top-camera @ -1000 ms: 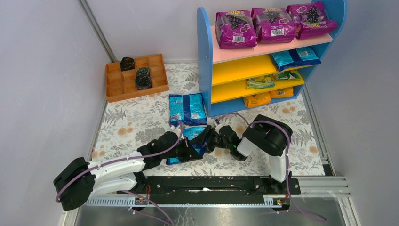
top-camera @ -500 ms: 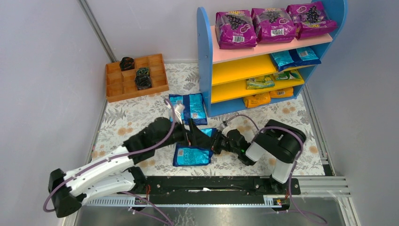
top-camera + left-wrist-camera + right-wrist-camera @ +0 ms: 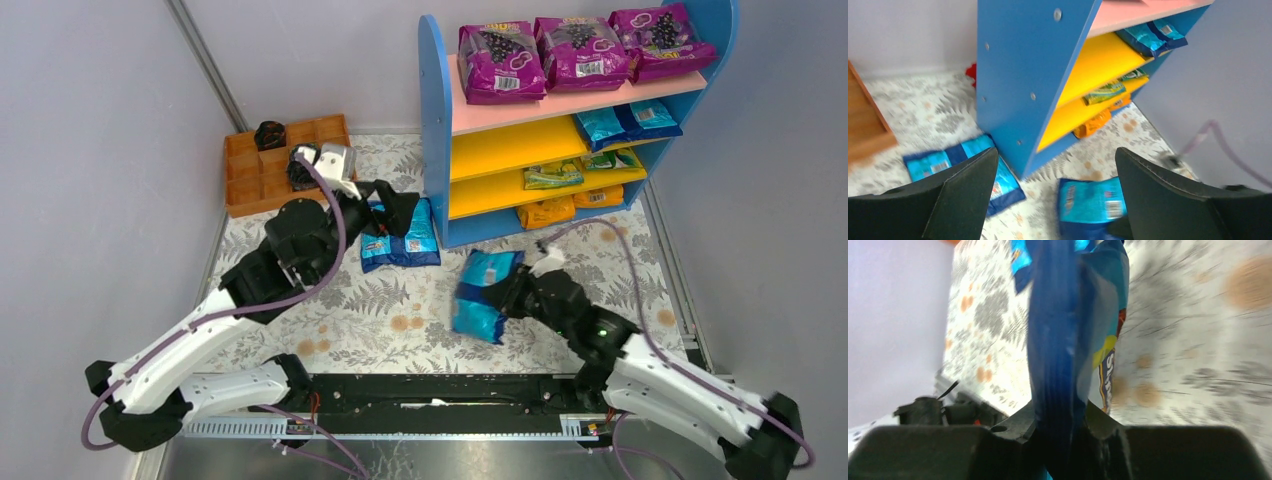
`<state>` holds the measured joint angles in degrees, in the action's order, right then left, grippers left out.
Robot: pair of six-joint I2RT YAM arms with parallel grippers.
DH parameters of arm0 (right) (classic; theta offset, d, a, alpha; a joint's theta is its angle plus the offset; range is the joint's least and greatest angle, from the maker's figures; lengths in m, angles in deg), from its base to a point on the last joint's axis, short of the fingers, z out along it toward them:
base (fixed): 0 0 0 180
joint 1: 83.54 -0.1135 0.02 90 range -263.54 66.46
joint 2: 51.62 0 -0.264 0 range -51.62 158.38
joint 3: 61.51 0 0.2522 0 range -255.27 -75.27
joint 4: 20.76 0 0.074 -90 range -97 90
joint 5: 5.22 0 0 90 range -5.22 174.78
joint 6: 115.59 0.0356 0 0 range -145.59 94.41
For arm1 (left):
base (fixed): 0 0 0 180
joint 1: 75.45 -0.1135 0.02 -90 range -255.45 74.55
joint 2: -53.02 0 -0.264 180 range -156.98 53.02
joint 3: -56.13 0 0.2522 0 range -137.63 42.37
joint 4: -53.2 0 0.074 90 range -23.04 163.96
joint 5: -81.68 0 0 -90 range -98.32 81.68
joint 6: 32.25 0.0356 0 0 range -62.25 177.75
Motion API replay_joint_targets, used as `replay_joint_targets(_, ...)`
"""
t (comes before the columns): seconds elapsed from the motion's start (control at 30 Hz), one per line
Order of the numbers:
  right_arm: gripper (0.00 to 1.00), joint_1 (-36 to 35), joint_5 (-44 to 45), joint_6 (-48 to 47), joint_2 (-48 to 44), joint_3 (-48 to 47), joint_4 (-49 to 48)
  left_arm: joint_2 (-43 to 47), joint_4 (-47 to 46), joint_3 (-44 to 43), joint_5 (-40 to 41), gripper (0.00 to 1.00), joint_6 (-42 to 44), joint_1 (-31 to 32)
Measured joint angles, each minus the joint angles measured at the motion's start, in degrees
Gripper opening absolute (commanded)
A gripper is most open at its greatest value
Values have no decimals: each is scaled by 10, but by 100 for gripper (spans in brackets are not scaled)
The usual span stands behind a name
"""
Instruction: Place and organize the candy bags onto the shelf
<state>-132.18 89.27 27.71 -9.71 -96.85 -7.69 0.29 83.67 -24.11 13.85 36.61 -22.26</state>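
Nearest, pinched in the right hand [image 3: 518, 297], one blue bag [image 3: 482, 295] held over the floral table [image 3: 300, 290] — not yet shelved. Beyond, spread wide and empty, the left hand [image 3: 395, 210] over a second blue bag [image 3: 405, 242] lying by the shelf [image 3: 435, 130] (blue, green-yellow and orange candy bags [image 3: 625, 122] already in). Behind, plain grey walls [image 3: 90, 150].

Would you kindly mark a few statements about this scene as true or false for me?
1. The right gripper is shut on a blue bag. True.
2. The left gripper is shut. False: it is open and empty.
3. Three purple bags lie on the pink board. True.
4. The tray sits on the shelf. False: it sits on the table, left of the shelf.
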Motion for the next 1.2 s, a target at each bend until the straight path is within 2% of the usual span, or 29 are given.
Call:
replay_joint_targets(0.1, 0, 2, 86, -52, -76, -81, 174, -31, -19, -33, 10, 91, 60, 0)
replay_joint_targets(0.23, 0, 3, 161, -105, -78, -204, 325, -45, -42, -38, 24, 91, 121, 0)
replay_joint_targets(0.43, 0, 3, 213, -164, -18, -360, 398, -28, -96, 24, 71, 91, 177, 0)
replay_joint_targets(0.67, 0, 3, 264, -179, 77, -518, 395, 3, -116, 83, 122, 91, 213, 0)
replay_joint_targets(0.77, 0, 3, 280, -172, 95, -547, 365, 24, -129, 93, 132, 91, 220, 0)
replay_joint_targets(1.0, 0, 3, 321, -115, 93, -534, 258, 38, -152, 93, 137, 91, 224, 0)
replay_joint_targets(1.2, 0, 3, 382, -38, 50, -411, 100, 33, -151, 94, 133, 91, 224, 0)
